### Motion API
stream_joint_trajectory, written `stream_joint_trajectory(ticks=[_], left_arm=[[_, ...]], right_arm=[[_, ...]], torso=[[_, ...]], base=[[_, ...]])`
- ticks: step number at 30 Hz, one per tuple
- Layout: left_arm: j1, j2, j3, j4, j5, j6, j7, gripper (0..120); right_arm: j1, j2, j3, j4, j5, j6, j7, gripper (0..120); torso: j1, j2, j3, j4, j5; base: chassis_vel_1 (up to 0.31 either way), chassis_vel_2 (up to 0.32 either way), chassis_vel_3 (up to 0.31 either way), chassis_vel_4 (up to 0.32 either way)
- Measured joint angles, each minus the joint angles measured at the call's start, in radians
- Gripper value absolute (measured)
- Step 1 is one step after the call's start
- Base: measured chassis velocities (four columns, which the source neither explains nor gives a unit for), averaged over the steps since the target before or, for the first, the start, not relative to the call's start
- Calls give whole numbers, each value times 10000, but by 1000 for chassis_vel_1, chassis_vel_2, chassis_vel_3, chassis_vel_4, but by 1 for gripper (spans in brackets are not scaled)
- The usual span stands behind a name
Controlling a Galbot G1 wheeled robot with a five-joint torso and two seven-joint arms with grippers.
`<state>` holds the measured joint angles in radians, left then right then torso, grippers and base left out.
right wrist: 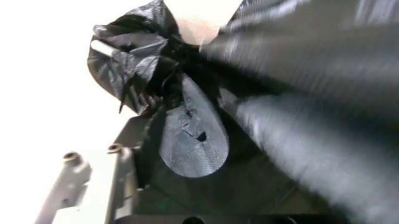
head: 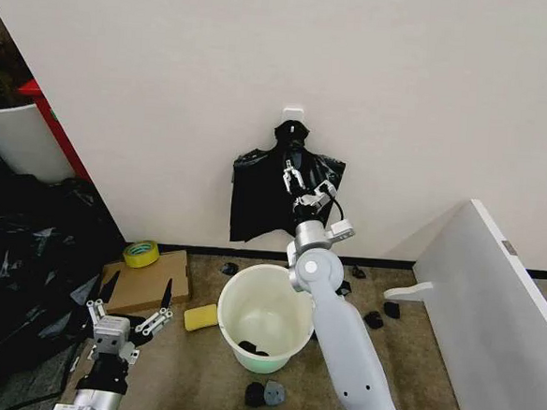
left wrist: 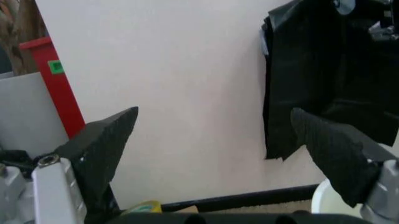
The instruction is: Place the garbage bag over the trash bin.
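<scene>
A white trash bin point(head: 264, 315) stands on the floor point(head: 430, 385) near a pale wall point(head: 169, 85), at the centre of the head view. At twelve o'clock from the bin, a cape-shaped bunch of black bags point(head: 255, 199) hangs from a white wall hook point(head: 294, 113). The right arm reaches up over the bin, and its right end effector point(head: 290, 177) is against this bunch, fingers pressed into the black plastic; I cannot tell whether they pinch it. The left end effector point(head: 136, 297) is held in the air at nine o'clock from the bin, fingers spread wide and holding nothing. Beyond it lie a cardboard box point(head: 146, 285), a yellow tape roll point(head: 141, 252) and a yellow sponge point(head: 201, 317). Small dark scraps sit inside the bin and on the floor around it.
</scene>
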<state>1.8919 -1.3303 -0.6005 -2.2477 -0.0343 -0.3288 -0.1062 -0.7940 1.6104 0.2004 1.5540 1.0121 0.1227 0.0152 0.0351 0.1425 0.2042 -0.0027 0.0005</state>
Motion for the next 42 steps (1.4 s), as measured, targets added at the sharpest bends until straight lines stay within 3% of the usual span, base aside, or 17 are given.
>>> stream_joint_trajectory(ticks=[17, 26, 32, 42], left_arm=[[45, -38, 19, -52, 96, 0, -85, 94], [-98, -19, 128, 22, 92, 21, -101, 94], [-225, 34, 178, 157, 58, 33, -108, 94], [-255, 15, 195, 204, 57, -33, -121, 94]], right_arm=[[-139, -74, -158, 100, -259, 45, -132, 0], [-996, -585, -313, 659, -1144, 176, -554, 0], [-2646, -1854, -667, 1963, -2847, 526, -1226, 0], [-4481, -3286, -891, 3150, -5050, 1317, -2017, 0]], torso=[[0, 0, 0, 1, 0], [0, 0, -1, 2, 0], [-1, 2, -2, 2, 3], [-1, 2, -2, 1, 4]], base=[[0, 0, 0, 0], [0, 0, 0, 0], [0, 0, 0, 0], [0, 0, 0, 0]])
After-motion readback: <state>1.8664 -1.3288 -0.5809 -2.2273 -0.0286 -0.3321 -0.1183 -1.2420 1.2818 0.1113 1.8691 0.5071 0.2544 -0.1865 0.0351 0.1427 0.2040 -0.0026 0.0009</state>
